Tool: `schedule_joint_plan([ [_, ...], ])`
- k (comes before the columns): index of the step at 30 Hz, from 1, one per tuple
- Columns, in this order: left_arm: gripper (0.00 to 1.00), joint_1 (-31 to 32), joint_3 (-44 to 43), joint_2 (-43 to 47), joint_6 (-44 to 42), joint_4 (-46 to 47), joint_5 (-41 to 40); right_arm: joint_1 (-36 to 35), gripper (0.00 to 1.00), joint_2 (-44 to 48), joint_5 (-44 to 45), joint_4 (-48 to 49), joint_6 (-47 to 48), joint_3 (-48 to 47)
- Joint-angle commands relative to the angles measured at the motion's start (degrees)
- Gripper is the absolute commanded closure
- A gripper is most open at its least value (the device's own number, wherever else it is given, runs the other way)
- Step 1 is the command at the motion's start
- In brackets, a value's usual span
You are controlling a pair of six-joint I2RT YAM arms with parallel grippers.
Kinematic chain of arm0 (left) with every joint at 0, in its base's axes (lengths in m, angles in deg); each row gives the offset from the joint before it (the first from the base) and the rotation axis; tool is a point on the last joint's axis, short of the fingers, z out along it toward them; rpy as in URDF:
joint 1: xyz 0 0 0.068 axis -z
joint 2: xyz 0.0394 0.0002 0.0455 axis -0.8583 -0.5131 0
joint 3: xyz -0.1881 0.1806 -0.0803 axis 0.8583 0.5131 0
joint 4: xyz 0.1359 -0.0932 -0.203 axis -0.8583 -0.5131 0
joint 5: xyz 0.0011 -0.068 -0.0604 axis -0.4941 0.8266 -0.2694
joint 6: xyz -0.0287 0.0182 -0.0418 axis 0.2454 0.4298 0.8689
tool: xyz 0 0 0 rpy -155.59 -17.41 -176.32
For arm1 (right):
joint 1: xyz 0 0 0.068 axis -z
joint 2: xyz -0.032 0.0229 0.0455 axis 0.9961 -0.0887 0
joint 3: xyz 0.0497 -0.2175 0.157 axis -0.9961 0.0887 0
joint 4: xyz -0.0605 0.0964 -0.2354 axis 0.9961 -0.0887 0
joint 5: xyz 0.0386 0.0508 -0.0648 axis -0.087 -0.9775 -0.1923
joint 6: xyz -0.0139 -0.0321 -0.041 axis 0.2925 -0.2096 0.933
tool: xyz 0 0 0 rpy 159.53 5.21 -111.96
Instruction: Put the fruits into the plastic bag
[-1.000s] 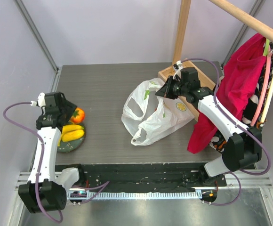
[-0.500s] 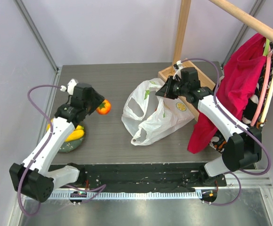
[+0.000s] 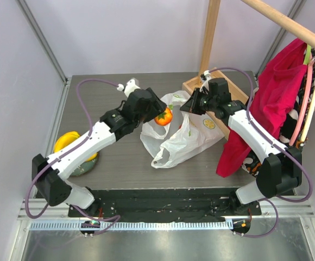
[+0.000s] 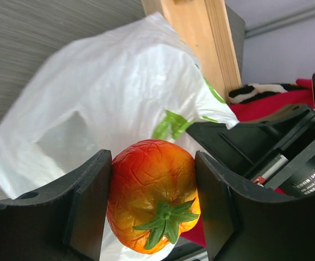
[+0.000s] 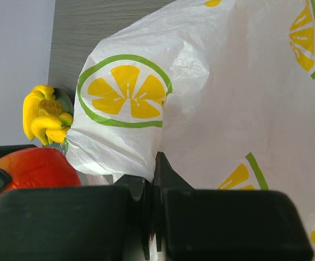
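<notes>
While the left gripper is clamped on the red-orange round toy fruit, whose crackled skin and green leafy calyx fill the gap between the two black fingers, that fruit hangs at the centre of the top view, over the upper left part of the thin white translucent plastic bag. Whether the fruit touches the film cannot be told. Bag: printed with yellow lemon slices and green leaves, lying crumpled on the dark grey wood-grain table just right of centre in the top view, one loop handle showing at its left side. Right gripper: fingers closed together on a fold of the bag's film at the bag's upper edge, the film bunched where it enters the jaws. Yellow toy banana bunch: at the left edge of the right wrist view, and at middle left of the top view on the round grey plate, well apart from the bag and partly hidden by the left arm. Light wooden frame: just beyond the bag, upper right of centre. Red cloth: hanging at the right side of the top view.
</notes>
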Motion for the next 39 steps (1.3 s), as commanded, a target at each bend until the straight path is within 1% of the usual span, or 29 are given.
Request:
schedule_joint_plan([
  [1,0.44,2.02,-3.43,-4.03,1.53,6.52,0.05,0.19,0.99,2.82,0.38,0.52,0.07,-1.51],
  [5,0.44,4.3,-5.71,-9.39,0.92,7.67,0.24,0.2,0.99,3.17,0.56,0.08,0.33,-1.33],
  [8,0.44,4.74,-6.42,-11.94,0.92,7.93,1.03,0.28,0.99,3.43,0.56,-0.18,0.33,-1.42],
  [11,0.43,4.74,-6.33,-13.1,-0.49,6.45,-0.99,0.19,0.99,3.78,0.82,-0.44,0.51,-1.42],
  [12,0.43,4.74,-6.33,-13.27,-1.54,5.74,-3.34,0.19,0.99,3.87,0.74,-0.53,0.51,-1.42],
  [15,0.42,4.74,-4.41,-13.27,-2.07,5.03,-5.47,0.19,0.99,3.96,0.56,-0.53,0.51,-1.33],
  [17,0.42,5.09,-3.26,-14.06,-1.99,5.73,-3.73,0.19,0.99,3.61,0.56,-0.53,0.51,-1.33],
  [21,0.42,7.03,-3.78,-17.48,-2.07,6.79,-0.56,0.19,0.99,3.17,0.21,-0.36,0.16,-1.42],
  [27,0.41,9.66,-2.3,-19.51,-0.93,9.34,3.57,0.19,0.99,3.87,0.82,-0.53,0.42,-1.07],
  [30,0.41,10.89,-1.85,-20.22,-0.84,9.6,3.31,0.19,0.99,3.7,0.65,-0.36,0.25,-0.98],
  [34,0.37,11.69,-0.27,-21.01,-0.23,10.3,3.49,0.28,0.99,3.7,0.56,-0.36,0.16,-0.8],
  [39,0.33,11.6,2.71,-20.66,-0.31,9.6,0.77,0.19,0.99,4.22,0.82,-0.45,0.33,-0.54],
])
